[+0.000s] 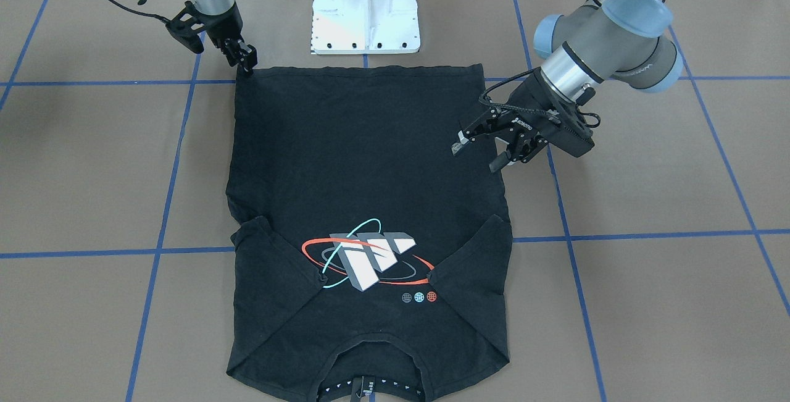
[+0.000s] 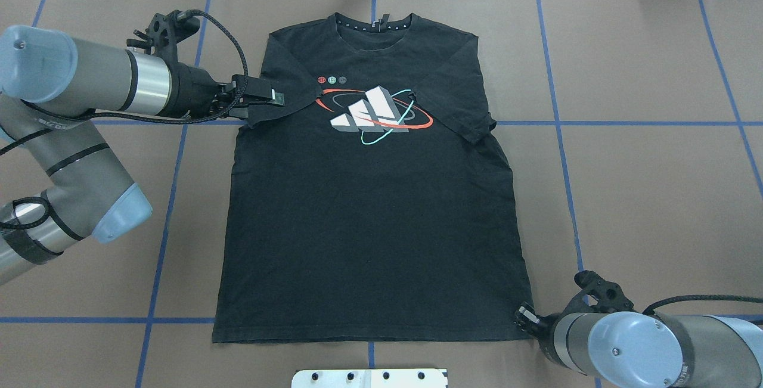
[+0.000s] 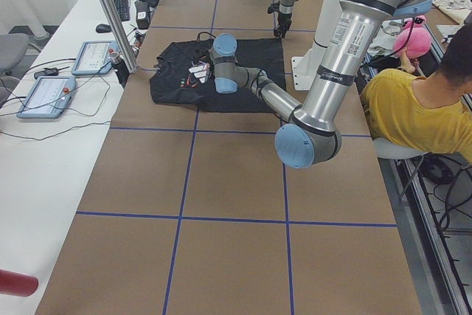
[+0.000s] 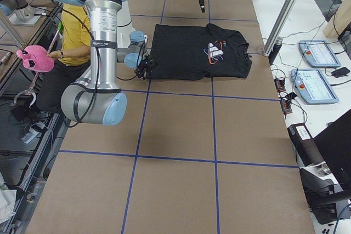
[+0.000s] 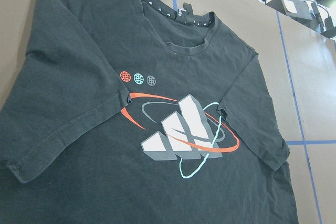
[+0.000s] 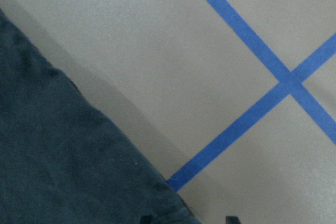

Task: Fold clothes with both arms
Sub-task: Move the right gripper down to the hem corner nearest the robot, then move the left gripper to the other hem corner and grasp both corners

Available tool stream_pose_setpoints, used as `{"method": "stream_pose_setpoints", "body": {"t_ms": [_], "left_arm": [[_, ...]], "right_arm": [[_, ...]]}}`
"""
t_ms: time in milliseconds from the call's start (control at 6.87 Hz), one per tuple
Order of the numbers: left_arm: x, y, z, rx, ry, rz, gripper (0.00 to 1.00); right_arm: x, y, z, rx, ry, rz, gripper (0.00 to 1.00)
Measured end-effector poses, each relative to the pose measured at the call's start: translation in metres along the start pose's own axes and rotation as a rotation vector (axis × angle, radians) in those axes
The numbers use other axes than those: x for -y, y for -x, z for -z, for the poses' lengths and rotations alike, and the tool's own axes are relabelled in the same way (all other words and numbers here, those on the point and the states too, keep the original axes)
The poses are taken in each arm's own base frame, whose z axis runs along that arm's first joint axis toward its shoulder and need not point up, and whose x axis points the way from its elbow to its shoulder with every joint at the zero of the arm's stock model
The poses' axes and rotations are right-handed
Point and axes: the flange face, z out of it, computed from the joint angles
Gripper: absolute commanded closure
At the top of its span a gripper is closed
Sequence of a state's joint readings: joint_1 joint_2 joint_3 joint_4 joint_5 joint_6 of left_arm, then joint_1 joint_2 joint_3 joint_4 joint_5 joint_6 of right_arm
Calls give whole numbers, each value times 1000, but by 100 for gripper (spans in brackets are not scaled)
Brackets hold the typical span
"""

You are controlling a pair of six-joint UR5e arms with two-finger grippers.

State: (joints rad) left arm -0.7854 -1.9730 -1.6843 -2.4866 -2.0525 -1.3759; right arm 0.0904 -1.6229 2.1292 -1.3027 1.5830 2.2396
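The black T-shirt [image 1: 364, 173] lies flat on the tabletop [image 1: 648, 303], collar at 6 o'clock, with both sleeves folded in beside the chest graphic. The right tool [image 1: 247, 59] meets the hem corner at 11 o'clock. The left tool [image 1: 476, 157], fingers spread, hovers at the shirt's 2 o'clock edge.

You work on a table [image 2: 626, 197] covered in brown paper and divided into large squares by blue tape lines [image 2: 560, 123]. One black T-shirt [image 2: 369, 215] lies flat on it, print side up. Both sleeves are turned in over the chest, and the collar points away from the robot. The white pedestal base [image 1: 366, 13] stands near the hem without touching it.
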Motion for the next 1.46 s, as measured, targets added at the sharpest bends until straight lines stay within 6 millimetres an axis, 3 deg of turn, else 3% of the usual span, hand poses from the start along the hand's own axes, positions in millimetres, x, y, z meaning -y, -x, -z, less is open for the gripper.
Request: {"method": "stream_pose_setpoints", "body": {"t_ms": [146,291,873,1164,1310,1456], "left_arm": [[0,0,0,0,0,0,5],[0,0,0,0,1,1,5],[-1,2,1,3,3,6,2],[-14,11,6,17,15,120,2],[-40,29,11,44,28,217,2],[-79,49,20,78,32,297,1]], "right_arm": [[-2,-1,0,-3,2,3,66],[-3,-1,0,-4,4,4,100],[-4,-2,3,0,9,5,100],[-3,-1,24,21,27,-15,100],[-2,-3,38,33,38,-28,100],[-2,-3,46,42,46,-34,100]]}}
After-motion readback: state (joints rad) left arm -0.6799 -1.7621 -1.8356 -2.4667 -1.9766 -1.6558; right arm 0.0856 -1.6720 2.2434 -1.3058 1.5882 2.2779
